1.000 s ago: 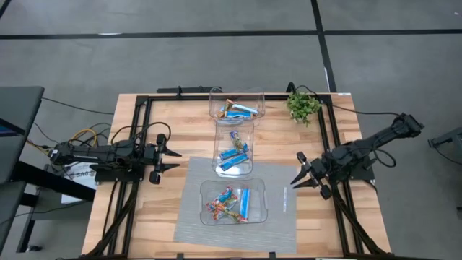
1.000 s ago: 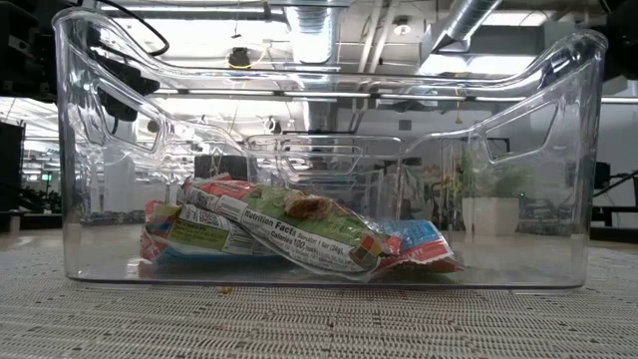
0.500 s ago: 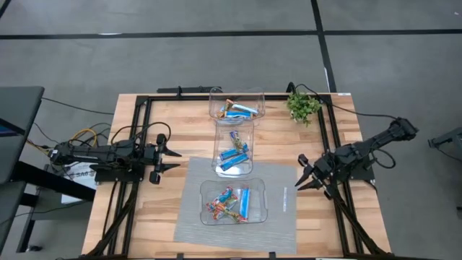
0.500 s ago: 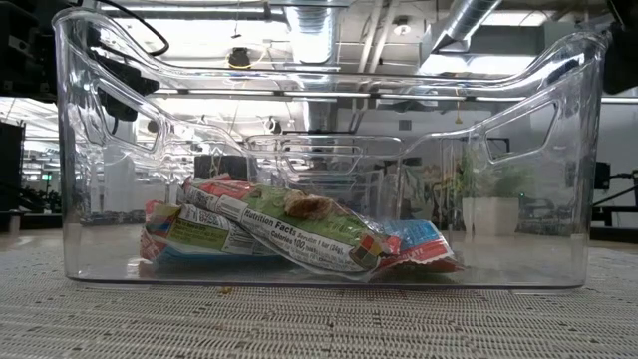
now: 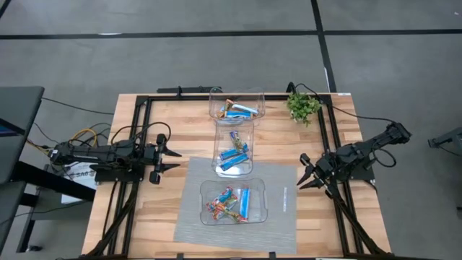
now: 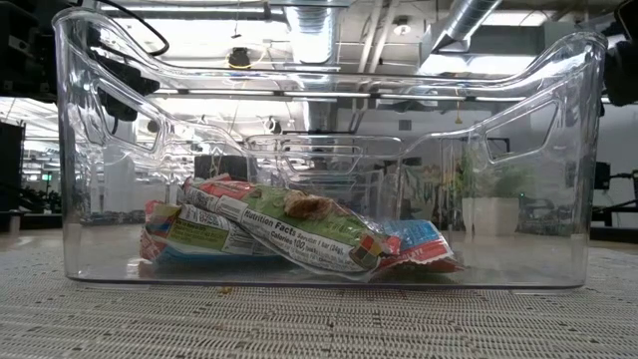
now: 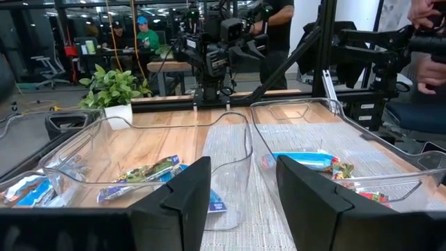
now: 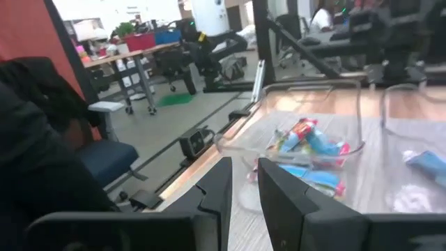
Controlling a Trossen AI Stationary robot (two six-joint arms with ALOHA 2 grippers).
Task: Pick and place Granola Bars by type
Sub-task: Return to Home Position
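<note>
Dark two-finger left gripper [image 5: 175, 159]: fingers spread apart, empty and touching nothing. It hangs over bare wood at the left of the pale wooden table [image 5: 144, 115], tips aimed at the bins.
Clear plastic bins: three in a line down the table's middle. These are the far bin [image 5: 213, 99], the middle bin [image 5: 217, 144] and the near bin [image 5: 203, 189], which sits on a grey woven mat [image 5: 281, 224].
Wrapped granola bars: blue-and-white ones [image 5: 239, 111] in the far bin and more blue [image 5: 234, 153] in the middle bin. Multicoloured ones [image 5: 225, 205] lie with a blue one in the near bin. All are between the grippers, well apart from both.
Dark right gripper [image 5: 303, 172]: fingers apart, empty, just beside the mat's right edge.
Hard to tell: how many bars each heap holds, since they overlap.
</note>
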